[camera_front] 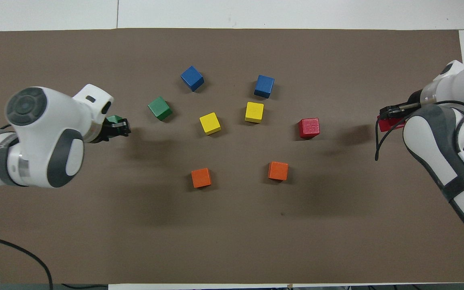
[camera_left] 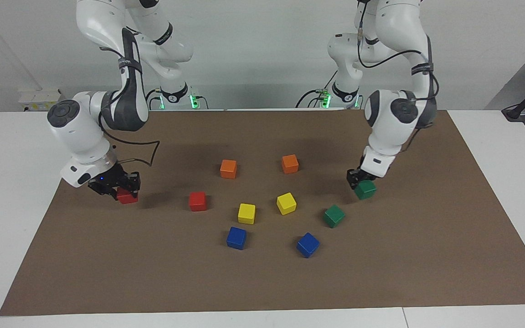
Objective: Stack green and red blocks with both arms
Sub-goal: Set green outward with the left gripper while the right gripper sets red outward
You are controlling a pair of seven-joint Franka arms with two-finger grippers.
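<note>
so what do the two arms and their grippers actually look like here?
Both arms are glossy white jointed shells with dark grey joint covers and round dark grey caps at the wrist joints. Black cables loop along each, held by black straps with white lettering. The left gripper and right gripper are small, black and two-fingered. Green lights glow at both bases.
</note>
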